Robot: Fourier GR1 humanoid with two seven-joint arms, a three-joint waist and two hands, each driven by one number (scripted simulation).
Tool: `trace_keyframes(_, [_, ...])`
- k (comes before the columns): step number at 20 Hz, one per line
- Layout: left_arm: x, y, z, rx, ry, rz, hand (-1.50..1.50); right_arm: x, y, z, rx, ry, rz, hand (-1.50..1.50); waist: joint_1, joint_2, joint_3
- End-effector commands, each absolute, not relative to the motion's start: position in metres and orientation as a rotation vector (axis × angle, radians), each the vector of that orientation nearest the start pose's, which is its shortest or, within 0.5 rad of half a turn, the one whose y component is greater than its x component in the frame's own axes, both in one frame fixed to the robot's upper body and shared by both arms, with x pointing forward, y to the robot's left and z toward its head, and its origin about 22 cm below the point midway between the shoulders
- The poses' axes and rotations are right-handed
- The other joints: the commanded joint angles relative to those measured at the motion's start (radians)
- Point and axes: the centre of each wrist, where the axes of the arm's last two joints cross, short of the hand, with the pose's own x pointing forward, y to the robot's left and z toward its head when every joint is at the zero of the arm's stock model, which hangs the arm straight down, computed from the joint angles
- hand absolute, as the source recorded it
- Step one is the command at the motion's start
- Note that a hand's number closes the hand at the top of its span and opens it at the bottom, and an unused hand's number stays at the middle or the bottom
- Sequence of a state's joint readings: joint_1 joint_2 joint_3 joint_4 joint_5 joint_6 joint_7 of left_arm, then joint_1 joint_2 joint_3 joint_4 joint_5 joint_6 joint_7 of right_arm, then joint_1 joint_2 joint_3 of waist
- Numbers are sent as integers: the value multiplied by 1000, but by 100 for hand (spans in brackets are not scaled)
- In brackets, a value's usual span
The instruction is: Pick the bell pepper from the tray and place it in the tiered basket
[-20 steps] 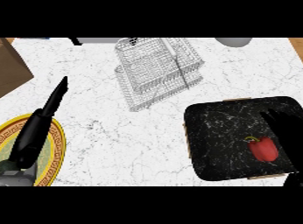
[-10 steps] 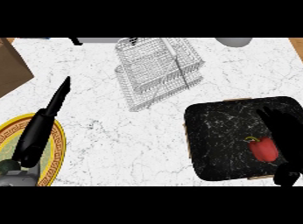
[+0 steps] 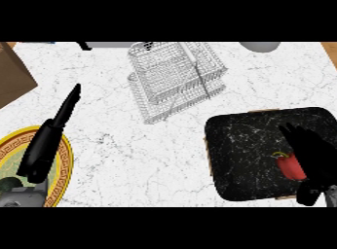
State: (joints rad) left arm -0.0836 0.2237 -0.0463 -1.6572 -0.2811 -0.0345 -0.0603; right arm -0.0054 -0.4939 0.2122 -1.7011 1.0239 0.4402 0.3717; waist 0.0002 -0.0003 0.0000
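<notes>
At lower right of the frame, the pepper [image 3: 289,166] lies on the tray [image 3: 251,141], long axis roughly up-down, touching the left side of the right hand [image 3: 316,156], whose straight fingers are uncurled, basket [image 3: 173,78] at top centre.

We find no words, labels, brands or numbers to read anywhere. The plate [image 3: 60,160] carries a gold key-pattern band along its rim (ornament, not lettering), and the brown box [image 3: 5,73] shows plain, unmarked faces.
</notes>
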Motion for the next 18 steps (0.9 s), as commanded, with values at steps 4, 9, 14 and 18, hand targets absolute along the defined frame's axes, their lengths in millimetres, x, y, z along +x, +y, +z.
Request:
trace_keyframes(4, [258, 258, 43, 312, -1746, -482, 0, 238, -264, 47, -830, -909, 1339, 150, -1, 0, 0])
trace_keyframes(9, [257, 263, 40, 319, -1757, -482, 0, 229, -269, 28, -903, -1008, 1427, 150, -2, 0, 0])
trace_keyframes(14, [258, 267, 50, 300, -1743, -477, 0, 234, -270, 66, -972, -1118, 1392, 150, -3, -1, 0])
trace_keyframes(18, [250, 281, 49, 362, -1729, -470, 0, 212, -257, 42, -1150, -806, 965, 150, -52, -16, -3])
